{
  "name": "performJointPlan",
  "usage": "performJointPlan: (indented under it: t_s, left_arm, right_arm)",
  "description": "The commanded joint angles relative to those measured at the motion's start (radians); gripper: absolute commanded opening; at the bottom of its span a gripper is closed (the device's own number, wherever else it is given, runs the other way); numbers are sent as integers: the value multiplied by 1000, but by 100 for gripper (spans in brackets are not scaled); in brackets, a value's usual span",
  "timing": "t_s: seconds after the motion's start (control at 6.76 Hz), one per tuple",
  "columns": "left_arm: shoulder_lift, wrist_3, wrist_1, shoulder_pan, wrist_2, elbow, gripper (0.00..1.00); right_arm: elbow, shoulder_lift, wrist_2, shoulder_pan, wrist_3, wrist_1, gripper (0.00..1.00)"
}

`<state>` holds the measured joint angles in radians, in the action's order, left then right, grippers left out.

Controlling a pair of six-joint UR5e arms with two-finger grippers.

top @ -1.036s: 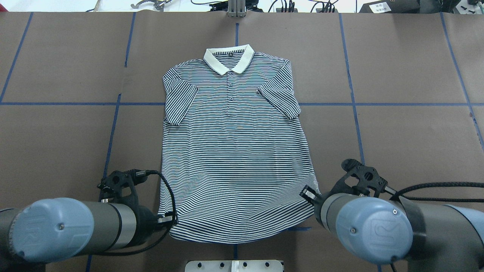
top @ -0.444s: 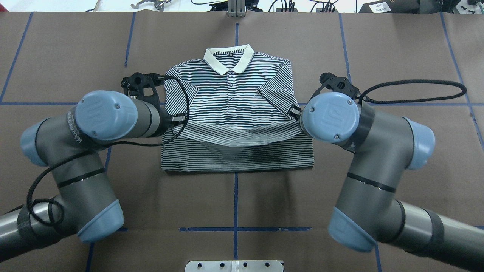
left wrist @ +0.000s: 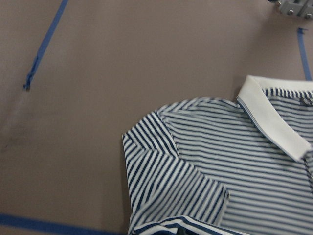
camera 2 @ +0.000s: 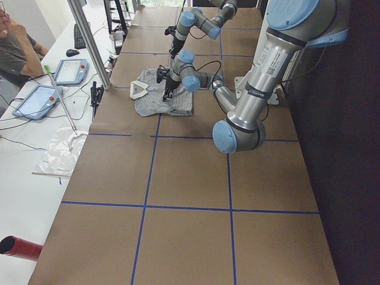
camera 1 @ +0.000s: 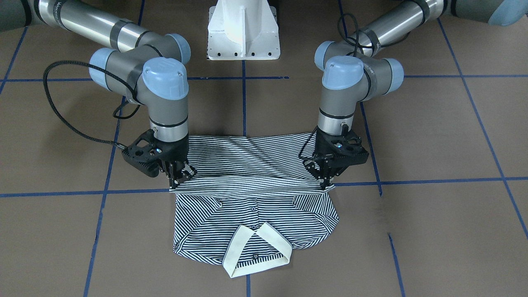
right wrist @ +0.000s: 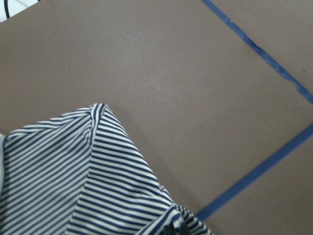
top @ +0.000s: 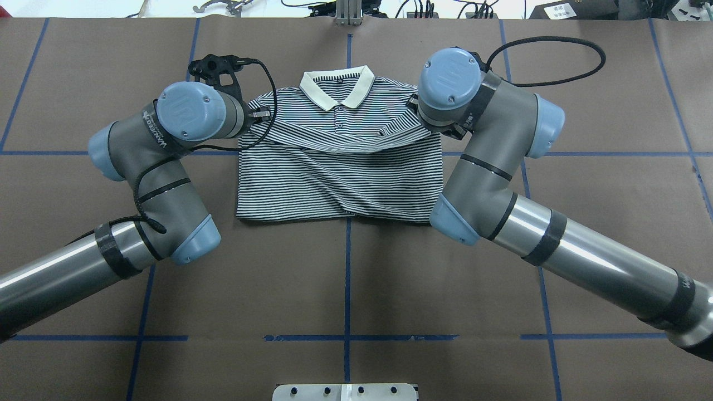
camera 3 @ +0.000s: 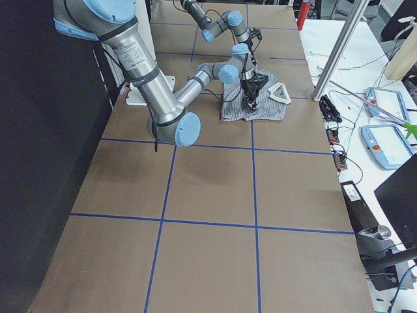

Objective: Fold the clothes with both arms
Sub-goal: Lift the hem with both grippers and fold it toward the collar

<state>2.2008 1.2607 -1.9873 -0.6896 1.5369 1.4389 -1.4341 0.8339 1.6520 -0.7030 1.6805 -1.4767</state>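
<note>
My left gripper (camera 1: 326, 183) and right gripper (camera 1: 178, 178) both clench the hem (camera 1: 251, 187) of the polo shirt (camera 1: 255, 214). I should lower them together, level, and lay it flat just on the near side of the collar (camera 1: 277, 241).

Person (camera 2: 12, 56) cut off at upper left edge, right pincer (camera 1: 177, 182) hidden under its wrist overhead, polo shirt (top: 340, 184) logo (top: 380, 133) illegibly small.

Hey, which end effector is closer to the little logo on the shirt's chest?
Right. The right end effector grips the polo shirt's folded-over hem on the logo's side of the placket; the left end effector grips the opposite end, across the placket.
</note>
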Motion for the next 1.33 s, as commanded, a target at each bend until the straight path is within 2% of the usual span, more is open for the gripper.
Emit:
performJointPlan:
  t_s: [0.0,0.15,0.3,0.44,0.74,0.89,1.04,1.18]
  left_arm:
    - [22,-44,-140,-24,-36,-144,0]
    - [33,-44,-142,-22,-38,-159,0]
    - [46,-43,-142,-22,-38,-169,0]
    - [46,-44,-142,-22,-38,-169,0]
    - [53,-44,-157,-22,-34,-188,7]
    - [53,-44,-194,-22,-32,-210,25]
    - [50,-44,-229,-22,-29,-224,49]
    - [43,-44,-292,-28,-26,-221,60]
  right_arm:
    - [169,-68,20,-44,-34,88,0]
    - [222,-84,69,-77,-66,129,0]
    - [247,-100,81,-85,-77,141,0]
    - [320,-139,80,-84,-79,173,0]
    - [377,-145,81,-81,-79,226,0]
    - [392,-145,80,-81,-79,233,14]
    - [391,-154,80,-82,-79,233,51]
    - [377,-154,80,-85,-75,237,65]
